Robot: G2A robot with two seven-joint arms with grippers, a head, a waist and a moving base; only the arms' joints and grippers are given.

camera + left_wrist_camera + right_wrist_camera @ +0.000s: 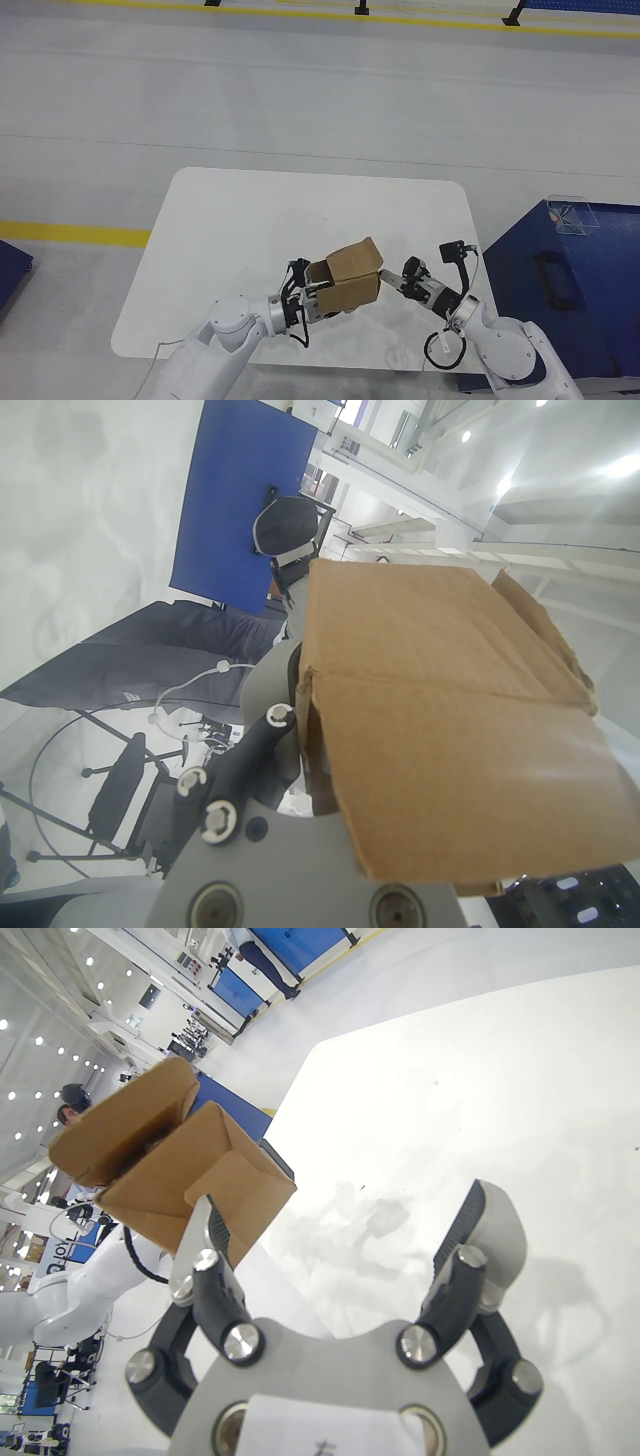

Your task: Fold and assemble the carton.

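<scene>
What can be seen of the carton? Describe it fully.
The carton is plain brown cardboard, partly folded into a box, with end flaps ajar and worn edges. It is tilted and held above the table by the left gripper, which clamps one wall. The open right gripper is at its other end.

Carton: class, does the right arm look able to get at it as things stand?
Probably yes: the right gripper is open just beside the carton, which the left gripper holds above the table, nothing between them.
</scene>
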